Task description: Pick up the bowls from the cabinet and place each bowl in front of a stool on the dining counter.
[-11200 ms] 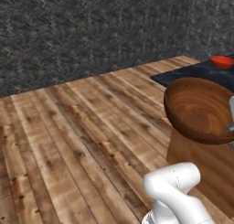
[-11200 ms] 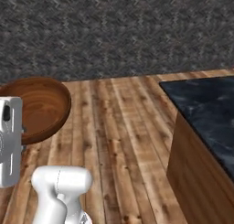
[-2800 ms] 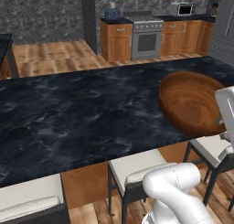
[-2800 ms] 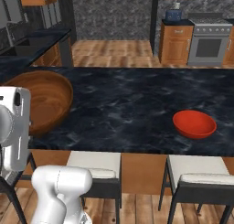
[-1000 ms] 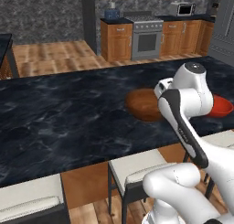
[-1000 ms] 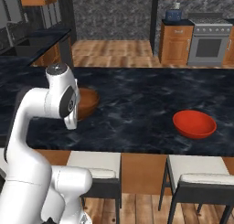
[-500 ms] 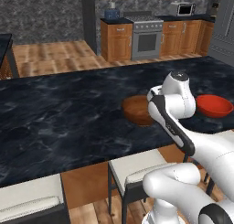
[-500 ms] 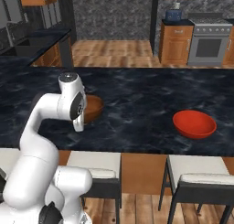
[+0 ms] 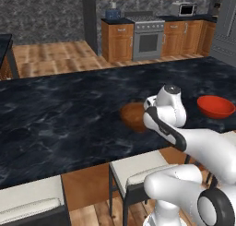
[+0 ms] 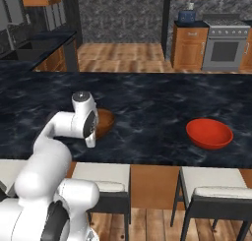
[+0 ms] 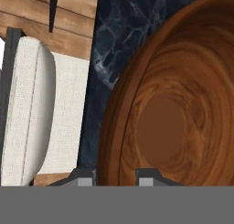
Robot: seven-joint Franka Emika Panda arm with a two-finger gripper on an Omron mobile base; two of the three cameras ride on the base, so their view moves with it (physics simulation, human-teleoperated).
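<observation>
**Gripper clamped on wooden bowl's rim, low over the dining counter**

Gripper (image 11: 115, 176) is nearly shut, its two dark tips pinching the rim of the wooden bowl (image 11: 173, 113) — one tip inside the rim, one outside. In the hand view the bowl's grained inside lies straight ahead of the fingers.

Beneath the gripper: the dining counter (image 9: 60, 114), black marble, grey veins. In both base views the wooden bowl (image 9: 132, 116) (image 10: 104, 123) sits low at the slab, near its stool-side edge; can't tell whether it touches the surface. The arm's wrist hides part of it.

Just below and behind the gripper: a stool (image 10: 106, 180) with a pale cushion, tucked under the counter edge.

Well off to the gripper's right, on the same slab: the red bowl (image 10: 209, 133) (image 9: 215, 106), upright, with a second stool (image 10: 216, 186) in front of it.
</observation>
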